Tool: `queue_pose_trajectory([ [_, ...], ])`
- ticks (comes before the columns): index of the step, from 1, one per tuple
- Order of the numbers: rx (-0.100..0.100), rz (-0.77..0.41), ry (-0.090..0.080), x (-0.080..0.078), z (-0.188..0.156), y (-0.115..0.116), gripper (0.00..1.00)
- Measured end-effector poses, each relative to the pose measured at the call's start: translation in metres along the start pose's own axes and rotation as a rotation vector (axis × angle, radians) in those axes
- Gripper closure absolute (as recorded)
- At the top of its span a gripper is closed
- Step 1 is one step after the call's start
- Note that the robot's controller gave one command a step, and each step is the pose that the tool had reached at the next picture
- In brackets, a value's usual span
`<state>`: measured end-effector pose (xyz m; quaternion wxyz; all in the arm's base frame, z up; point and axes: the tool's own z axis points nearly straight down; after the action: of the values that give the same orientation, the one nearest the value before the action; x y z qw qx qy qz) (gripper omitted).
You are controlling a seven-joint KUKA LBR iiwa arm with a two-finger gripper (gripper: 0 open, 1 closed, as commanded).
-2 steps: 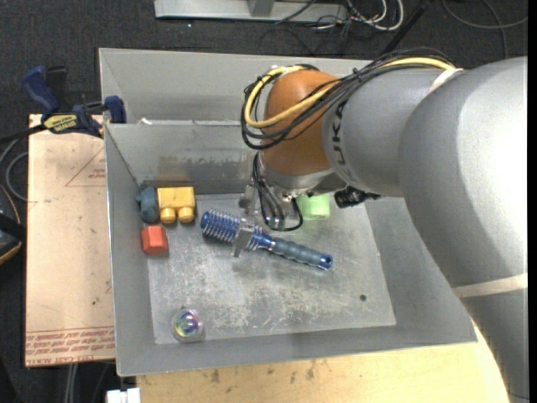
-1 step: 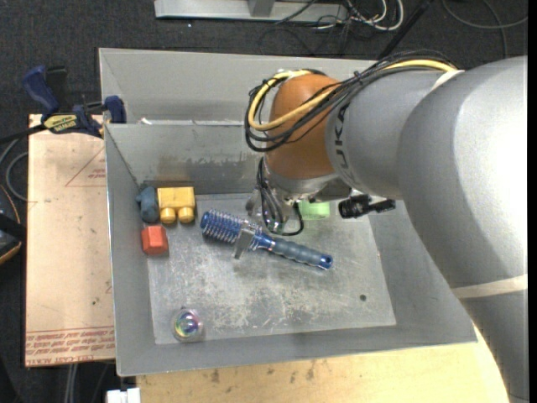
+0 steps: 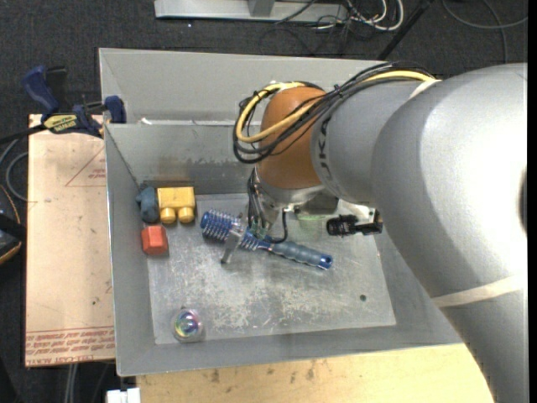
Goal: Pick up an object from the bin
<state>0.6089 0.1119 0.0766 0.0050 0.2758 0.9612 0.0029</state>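
My gripper [image 3: 260,218] hangs low in the middle of the bin, under the orange cover. It stands right over the middle of a blue brush [image 3: 295,253], at or just above the point where the handle meets the head. The brush lies slantwise on the bin floor, with its ribbed bristle head to the left and its translucent blue handle running down to the right. Whether the gripper touches the brush I cannot tell.
A yellow block [image 3: 175,204] with two round pegs lies at the back left, a small blue-grey thing [image 3: 148,203] beside it and a red cube [image 3: 154,240] in front of them. A clear ball [image 3: 187,325] sits in the front left corner. A black and green thing [image 3: 352,225] lies right of the gripper.
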Motion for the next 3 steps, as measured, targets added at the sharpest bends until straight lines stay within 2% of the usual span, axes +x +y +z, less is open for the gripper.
queue_pose_trajectory([
  [1,0.004,-0.002,0.005,-0.001,-0.003,0.001,0.0],
  [2,0.0,-0.002,0.0,-0.003,-0.005,0.003,1.0],
  [3,0.006,-0.004,0.007,-0.003,-0.031,0.003,1.0],
])
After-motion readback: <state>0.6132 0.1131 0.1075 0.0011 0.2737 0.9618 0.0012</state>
